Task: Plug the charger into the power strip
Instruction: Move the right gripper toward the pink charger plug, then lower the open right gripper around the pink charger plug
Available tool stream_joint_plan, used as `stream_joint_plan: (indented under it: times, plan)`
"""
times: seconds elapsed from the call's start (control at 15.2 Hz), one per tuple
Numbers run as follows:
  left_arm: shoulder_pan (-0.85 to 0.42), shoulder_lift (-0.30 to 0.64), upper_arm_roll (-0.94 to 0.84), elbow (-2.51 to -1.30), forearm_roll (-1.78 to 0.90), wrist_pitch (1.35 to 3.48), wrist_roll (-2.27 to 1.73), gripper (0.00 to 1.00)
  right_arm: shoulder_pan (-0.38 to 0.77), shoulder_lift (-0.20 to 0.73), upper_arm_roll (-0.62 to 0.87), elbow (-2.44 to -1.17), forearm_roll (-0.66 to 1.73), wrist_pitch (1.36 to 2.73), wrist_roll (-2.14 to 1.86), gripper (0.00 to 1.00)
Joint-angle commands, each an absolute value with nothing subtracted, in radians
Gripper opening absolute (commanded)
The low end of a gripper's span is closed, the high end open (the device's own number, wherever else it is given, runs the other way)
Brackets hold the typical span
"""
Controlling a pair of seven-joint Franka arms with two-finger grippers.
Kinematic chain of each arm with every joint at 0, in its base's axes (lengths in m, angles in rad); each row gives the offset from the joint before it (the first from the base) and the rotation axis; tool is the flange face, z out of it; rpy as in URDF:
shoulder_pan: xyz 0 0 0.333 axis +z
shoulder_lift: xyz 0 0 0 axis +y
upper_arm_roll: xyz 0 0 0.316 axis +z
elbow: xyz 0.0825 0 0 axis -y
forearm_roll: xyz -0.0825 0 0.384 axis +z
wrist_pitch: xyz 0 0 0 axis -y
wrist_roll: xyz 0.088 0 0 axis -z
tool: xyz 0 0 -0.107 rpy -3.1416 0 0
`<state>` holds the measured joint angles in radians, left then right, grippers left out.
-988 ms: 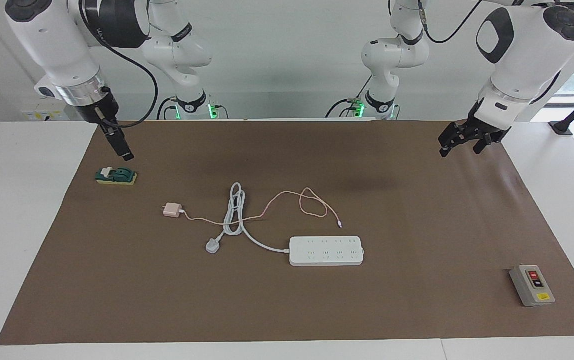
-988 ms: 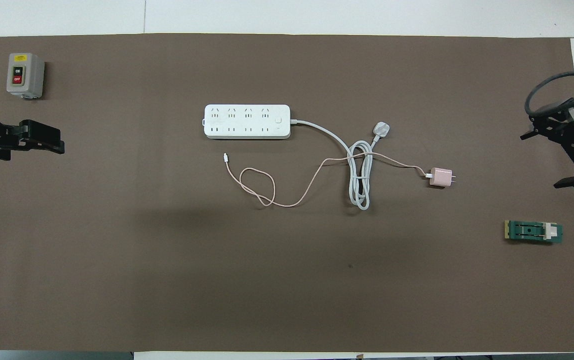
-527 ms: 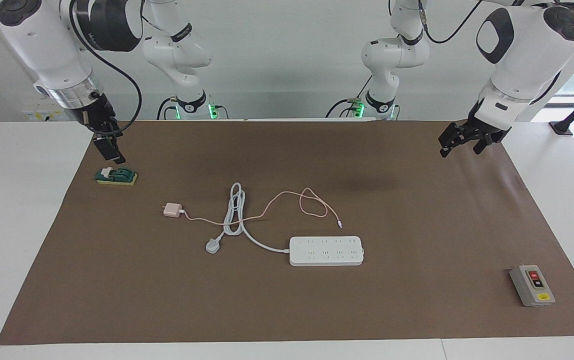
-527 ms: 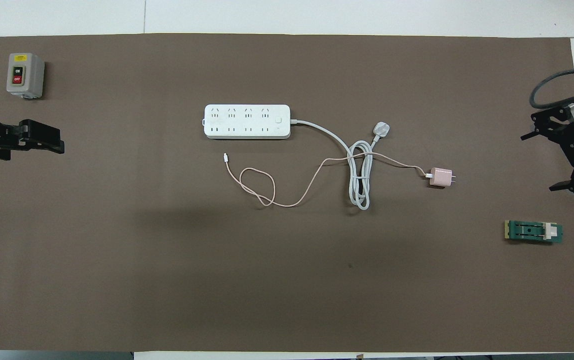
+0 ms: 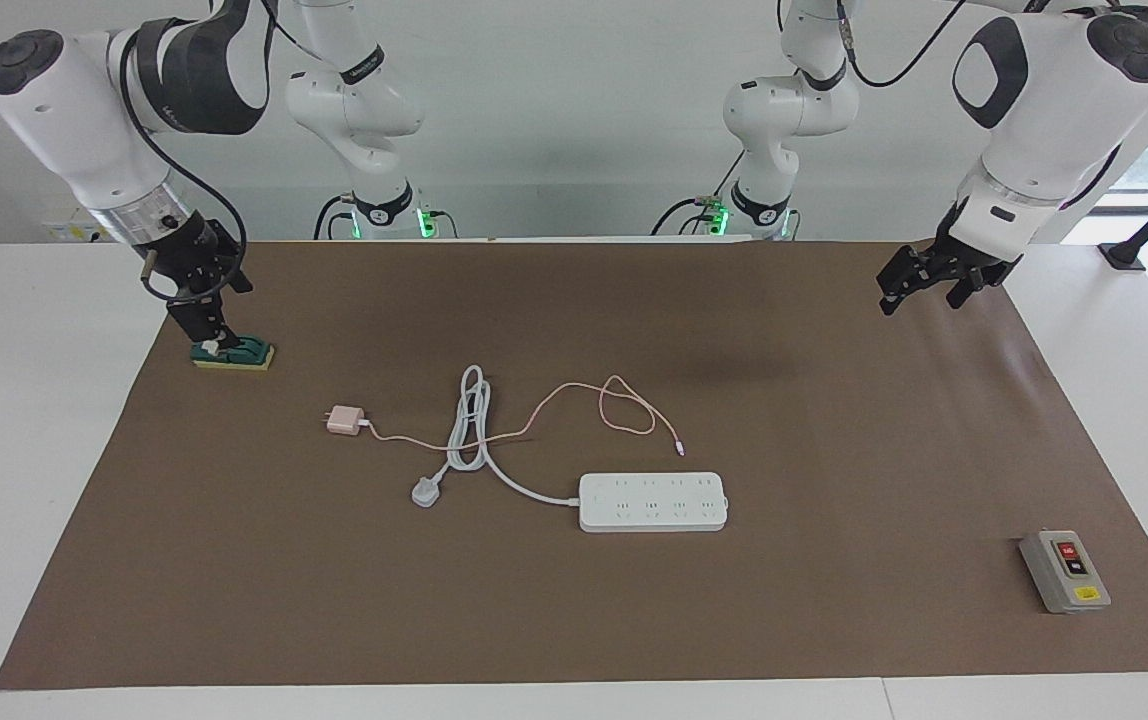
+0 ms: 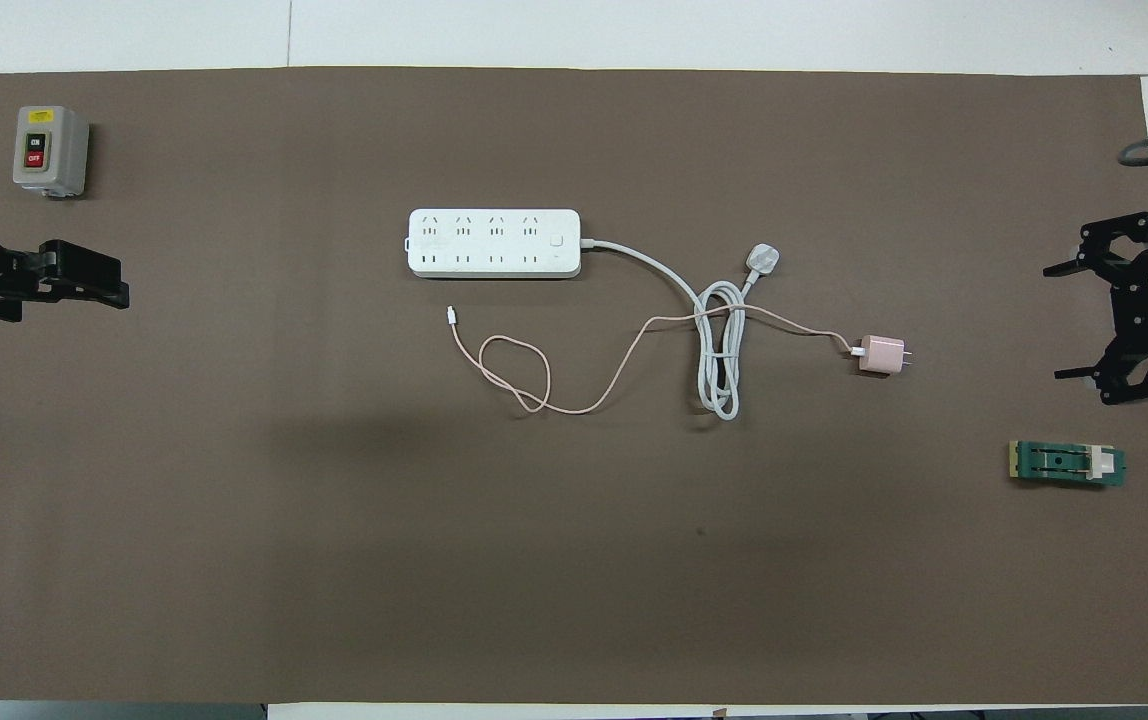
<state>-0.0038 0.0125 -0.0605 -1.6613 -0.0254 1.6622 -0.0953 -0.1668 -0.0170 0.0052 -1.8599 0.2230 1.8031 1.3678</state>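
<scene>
The pale pink charger (image 5: pixel 342 421) (image 6: pixel 880 355) lies on the brown mat, prongs pointing toward the right arm's end. Its thin pink cable (image 5: pixel 574 390) (image 6: pixel 534 395) loops across the coiled white cord toward the power strip (image 5: pixel 652 501) (image 6: pixel 493 243). The strip lies flat, sockets up, farther from the robots than the charger. My right gripper (image 5: pixel 202 330) (image 6: pixel 1051 323) hangs open and holds nothing. It is over the mat's edge by a green block, well aside of the charger. My left gripper (image 5: pixel 919 290) (image 6: pixel 84 280) waits open over the mat's other end.
A white three-pin plug (image 5: pixel 425 491) (image 6: pixel 764 258) on a thick coiled cord lies between charger and strip. A green and yellow block (image 5: pixel 234 352) (image 6: pixel 1067 463) sits to the side of the right gripper. A grey button box (image 5: pixel 1064 571) (image 6: pixel 49 150) stands at the left arm's end.
My right gripper has shifted slightly sideways, turned at the wrist and come down beside the green block. The left arm, charger and strip have not moved.
</scene>
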Motion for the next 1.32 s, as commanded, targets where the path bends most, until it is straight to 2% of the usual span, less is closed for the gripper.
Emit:
stream_joint_plan:
  times: [0.0, 0.86, 1.25]
  plan:
    - [0.008, -0.014, -0.064, -1.692, -0.034, 1.671, -0.09, 1.0, -0.208, 0.011, 0.012, -1.867, 0.319, 1.85, 1.41, 1.0]
    - [0.008, -0.014, -0.064, -1.692, -0.034, 1.671, -0.091, 1.0, -0.241, 0.138, 0.012, -1.904, 0.445, 1.887, 1.22, 1.0]
    - [0.008, -0.014, -0.064, -1.692, -0.034, 1.671, -0.091, 1.0, -0.227, 0.238, 0.014, -1.888, 0.445, 1.962, 1.144, 1.0]
